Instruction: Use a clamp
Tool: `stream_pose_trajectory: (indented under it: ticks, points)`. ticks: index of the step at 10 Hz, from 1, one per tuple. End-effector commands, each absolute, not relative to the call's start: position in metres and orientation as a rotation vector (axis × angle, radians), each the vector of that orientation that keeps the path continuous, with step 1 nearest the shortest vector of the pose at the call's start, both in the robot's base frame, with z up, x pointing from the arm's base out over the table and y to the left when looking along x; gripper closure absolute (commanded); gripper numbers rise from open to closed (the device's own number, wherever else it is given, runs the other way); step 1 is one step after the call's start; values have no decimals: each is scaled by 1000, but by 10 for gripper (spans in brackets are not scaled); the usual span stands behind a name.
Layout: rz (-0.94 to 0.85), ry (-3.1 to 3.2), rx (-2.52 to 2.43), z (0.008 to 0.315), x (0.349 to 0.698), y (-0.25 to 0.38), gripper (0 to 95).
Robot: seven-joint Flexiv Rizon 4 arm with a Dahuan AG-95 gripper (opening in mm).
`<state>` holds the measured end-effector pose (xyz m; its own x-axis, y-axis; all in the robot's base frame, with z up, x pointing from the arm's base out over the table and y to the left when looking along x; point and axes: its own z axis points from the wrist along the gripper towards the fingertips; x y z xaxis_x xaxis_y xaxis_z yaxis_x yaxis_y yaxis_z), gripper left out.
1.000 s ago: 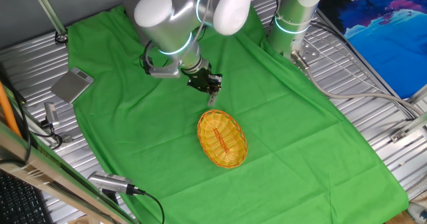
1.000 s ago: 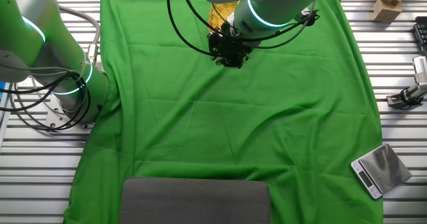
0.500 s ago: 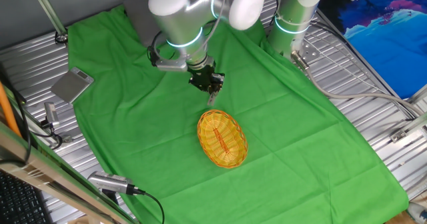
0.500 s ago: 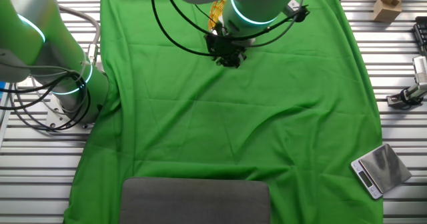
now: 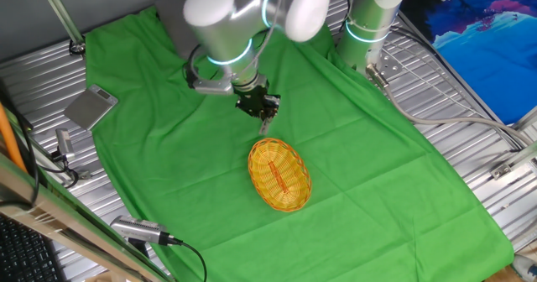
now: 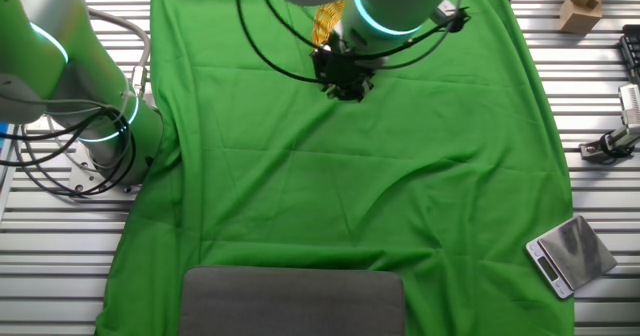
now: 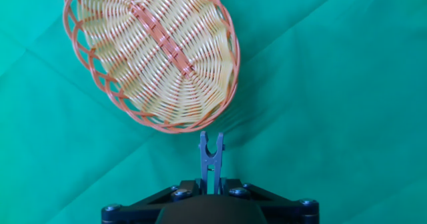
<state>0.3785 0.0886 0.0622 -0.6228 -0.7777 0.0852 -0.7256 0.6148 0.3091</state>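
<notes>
One fixed view: gripper [image 5: 265, 118] is hovering just short of the wicker basket [image 5: 279, 174] rim; green cloth [image 5: 377, 173] is lying open all round.

Other fixed view: arm is hiding most of the basket.

Hand view: fingers are clenching the clamp [image 7: 211, 160], prongs pointing at the basket's near edge.

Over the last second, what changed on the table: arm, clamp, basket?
Only the arm's upper joints swung: in one fixed view the big elbow went right, then partly back left. The end effector barely shifted and stays shut on the clamp, whose prongs point at the near rim of the basket. Nothing was let go or newly taken hold of. Basket, green cloth and scale stayed where they were.
</notes>
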Motion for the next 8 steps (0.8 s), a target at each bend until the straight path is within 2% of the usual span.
stream_pose_trajectory:
  ticks: [1,8]
  points:
    - [-393,-2560,1206,62,384,87,950]
    - [-424,-2345,1055,71,387,89,950]
